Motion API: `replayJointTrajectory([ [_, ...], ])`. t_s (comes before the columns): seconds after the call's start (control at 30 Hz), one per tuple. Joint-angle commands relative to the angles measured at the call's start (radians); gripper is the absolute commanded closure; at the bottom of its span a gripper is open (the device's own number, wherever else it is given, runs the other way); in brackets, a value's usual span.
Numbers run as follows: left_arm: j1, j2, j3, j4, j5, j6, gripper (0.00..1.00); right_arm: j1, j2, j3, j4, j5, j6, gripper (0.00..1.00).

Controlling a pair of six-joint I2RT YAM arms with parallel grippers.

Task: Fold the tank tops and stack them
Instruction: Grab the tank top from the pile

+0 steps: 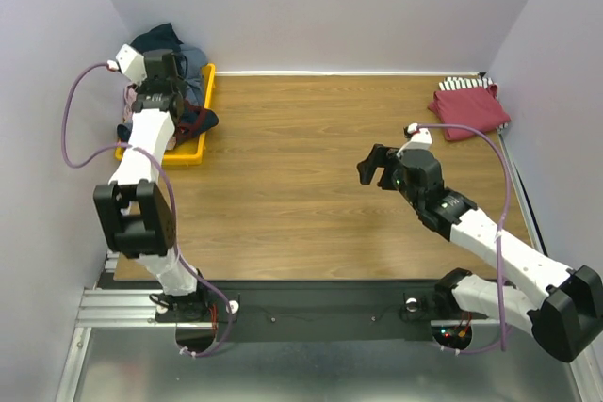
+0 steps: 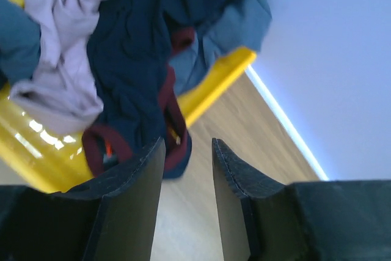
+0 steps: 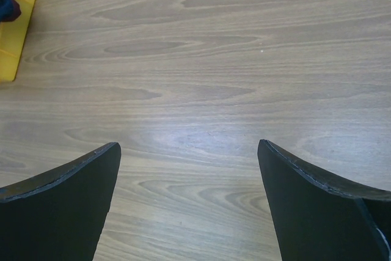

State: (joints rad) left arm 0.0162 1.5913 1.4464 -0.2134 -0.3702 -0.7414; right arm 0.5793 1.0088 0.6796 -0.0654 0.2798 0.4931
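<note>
Black fingertips of the right gripper (image 3: 189, 151) are spread wide over bare wood, with nothing held between them. This arm is stretched low from its base toward the middle of the table (image 1: 301, 138), its wrist turned toward the left side.

Farther off on the left, the other arm is folded up at the elbow and reached forward along the wall, its wrist pitched down over the yellow tray (image 1: 193, 152). The left gripper (image 2: 188, 142) is kept to a narrow gap and no cloth is caught in it.

Just beyond its tips, the navy jersey (image 2: 134, 59) is heaped in the tray, a loop of maroon trim hanging over the rim. The mauve top (image 2: 67, 41) and the grey-blue top (image 2: 232, 29) are tangled against it.

A pinch taken here may close on the trim alone, so that the jersey is stretched instead of lifted. The neighbouring tops may be dragged out with it, or the light tray pulled along.

At the far right corner, the dark red top (image 1: 468, 108) is laid folded on the striped top (image 1: 462, 83), well apart from both grippers.
</note>
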Motion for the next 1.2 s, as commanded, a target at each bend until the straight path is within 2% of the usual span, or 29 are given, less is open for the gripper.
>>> replayJointTrajectory([
  [0.0, 0.062, 0.18, 0.191, 0.062, -0.001, 0.034, 0.54, 0.004, 0.008, 0.057, 0.013, -0.021, -0.002, 0.0],
  [0.07, 0.07, 0.261, 0.285, 0.036, -0.006, 0.094, 0.54, 0.004, 0.017, 0.058, 0.013, -0.028, -0.002, 0.0],
  [0.1, 0.071, 0.303, 0.383, 0.016, -0.012, 0.109, 0.54, 0.005, 0.023, 0.06, 0.013, -0.03, -0.004, 0.0],
  [0.13, 0.074, 0.382, 0.432, -0.016, -0.025, 0.112, 0.54, 0.004, 0.027, 0.058, 0.013, -0.027, -0.007, 0.0],
  [0.2, 0.083, 0.447, 0.532, -0.093, -0.052, 0.105, 0.54, 0.005, 0.042, 0.058, 0.015, -0.016, -0.007, 0.0],
  [0.37, 0.117, 0.567, 0.58, -0.031, -0.007, 0.128, 0.54, 0.004, 0.053, 0.055, 0.015, -0.054, -0.002, 0.0],
  [0.5, 0.129, 0.66, 0.685, -0.067, -0.035, 0.145, 0.54, 0.004, 0.051, 0.048, 0.013, -0.057, -0.005, 0.0],
  [0.6, 0.137, 0.732, 0.724, -0.055, -0.036, 0.164, 0.54, 0.004, 0.053, 0.046, 0.015, -0.054, -0.005, 0.0],
  [1.0, 0.14, 0.815, 0.741, 0.012, -0.087, 0.177, 0.54, 0.005, 0.088, 0.049, 0.013, -0.062, -0.002, 0.0],
  [1.17, 0.145, 0.854, 0.775, 0.034, -0.069, 0.169, 0.62, 0.004, 0.091, 0.046, 0.013, -0.051, -0.002, 0.0],
])
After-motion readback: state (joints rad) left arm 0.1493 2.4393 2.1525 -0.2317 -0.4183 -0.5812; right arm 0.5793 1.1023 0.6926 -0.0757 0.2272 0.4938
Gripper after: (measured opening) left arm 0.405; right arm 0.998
